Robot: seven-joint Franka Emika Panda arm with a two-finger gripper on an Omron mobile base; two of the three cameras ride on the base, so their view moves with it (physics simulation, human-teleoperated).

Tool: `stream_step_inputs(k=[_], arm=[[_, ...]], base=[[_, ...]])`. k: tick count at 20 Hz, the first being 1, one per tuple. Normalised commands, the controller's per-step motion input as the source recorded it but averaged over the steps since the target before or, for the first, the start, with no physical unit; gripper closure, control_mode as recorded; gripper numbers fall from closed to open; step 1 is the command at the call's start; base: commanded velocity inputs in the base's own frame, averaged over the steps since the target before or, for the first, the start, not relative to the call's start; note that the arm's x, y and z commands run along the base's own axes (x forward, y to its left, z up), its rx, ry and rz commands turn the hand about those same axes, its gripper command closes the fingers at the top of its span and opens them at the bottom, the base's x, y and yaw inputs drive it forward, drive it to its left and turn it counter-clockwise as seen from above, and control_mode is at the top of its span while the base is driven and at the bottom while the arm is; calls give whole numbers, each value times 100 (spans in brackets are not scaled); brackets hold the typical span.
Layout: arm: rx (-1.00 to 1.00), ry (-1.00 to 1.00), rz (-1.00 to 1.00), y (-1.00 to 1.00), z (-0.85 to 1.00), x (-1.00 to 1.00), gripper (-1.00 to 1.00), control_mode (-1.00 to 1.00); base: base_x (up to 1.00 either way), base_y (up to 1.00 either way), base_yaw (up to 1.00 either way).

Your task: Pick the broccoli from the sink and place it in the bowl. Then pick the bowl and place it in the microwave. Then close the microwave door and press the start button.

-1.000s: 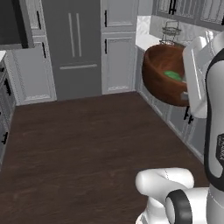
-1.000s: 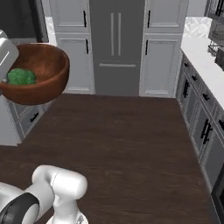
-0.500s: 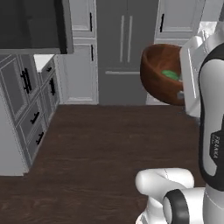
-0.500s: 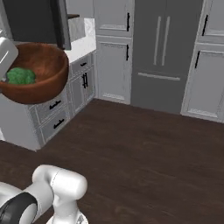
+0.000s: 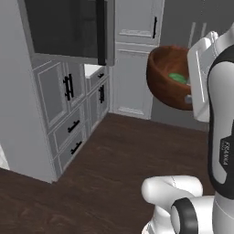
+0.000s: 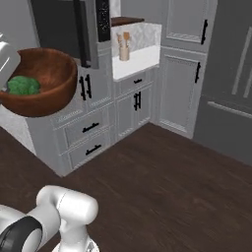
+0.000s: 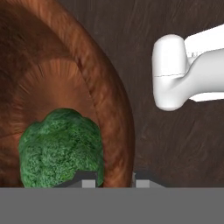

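Over on the left the microwave door (image 5: 104, 32) hangs swung open on its hinge, dark window and black bar handle facing the room, with grey cupboard drawers below it; the cavity itself I can't make out from here. To the right of that, carried up in the air at about the height of the door's lower edge, is the bowl (image 6: 42, 81), reddish-brown and roughly level, and the broccoli (image 6: 23, 85) sits low inside it against the wall nearest the arm. The pincer (image 7: 114, 180) grips the bowl by its rim, one tip inside just beside the floret and one outside, pressed onto the wood between them. My guess is the job now is getting the bowl into the microwave, so the thing to mind is keeping it flat, since a rim grip on one side lets a wide bowl sag and the floret could roll. I'd bring it round the free edge of the open door, not across it, enter the opening squarely, and lower it onto the turntable before letting go.
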Motion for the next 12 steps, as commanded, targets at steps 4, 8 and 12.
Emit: stream_step_inputs(k=[4,8,12], arm=[[0,0,0,0,0,0,100,100],[0,0,0,0,0,0,100,100],[0,0,0,0,0,0,100,100]], base=[[66,-71,54],[52,-74,55],[37,-75,56]])
